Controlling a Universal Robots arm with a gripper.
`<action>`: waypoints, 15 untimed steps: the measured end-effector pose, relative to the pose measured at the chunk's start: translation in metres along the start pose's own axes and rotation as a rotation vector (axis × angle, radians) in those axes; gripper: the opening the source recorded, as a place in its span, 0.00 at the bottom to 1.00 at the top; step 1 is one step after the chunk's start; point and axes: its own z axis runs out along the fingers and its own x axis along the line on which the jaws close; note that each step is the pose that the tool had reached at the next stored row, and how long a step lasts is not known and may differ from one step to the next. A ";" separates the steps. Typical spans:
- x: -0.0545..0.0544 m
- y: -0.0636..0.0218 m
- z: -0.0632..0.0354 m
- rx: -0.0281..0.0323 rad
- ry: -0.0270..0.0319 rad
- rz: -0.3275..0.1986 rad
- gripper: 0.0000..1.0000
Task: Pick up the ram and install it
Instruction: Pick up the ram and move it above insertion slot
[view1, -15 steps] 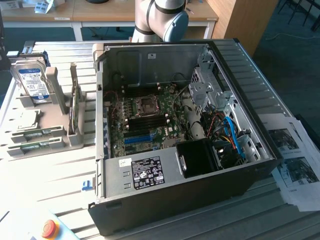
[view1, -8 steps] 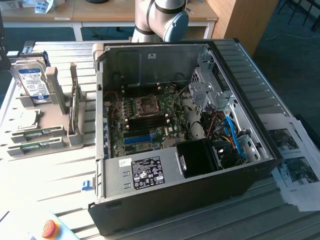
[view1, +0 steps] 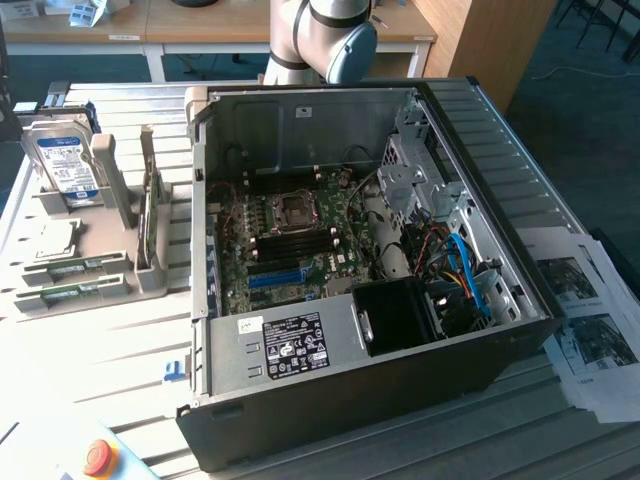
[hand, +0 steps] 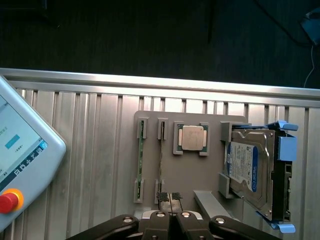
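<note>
The open computer case (view1: 300, 420) (walled all round, free only from above) seemingly has no stick fitted yet, and at its nine o'clock in the exterior view the grey holder (hand: 182, 175) carries the ram (hand: 140, 159) unlifted, with the gripper (hand: 170, 196) hanging above, fingertips together and empty.

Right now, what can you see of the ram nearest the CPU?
The ram is a long, narrow, thin green board. It stands on its long edge, level, and the grey holder grips it at both ends. It sits beside the CPU and parallel to a second stick, apart from both. Only the holder touches it.
</note>
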 end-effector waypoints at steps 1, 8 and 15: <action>0.000 -0.0001 0.0007 0.0006 0.0000 0.000 0.10; 0.000 -0.0001 0.0053 0.0045 0.0003 0.000 0.10; 0.001 -0.0003 0.0100 0.0073 0.0003 0.000 0.10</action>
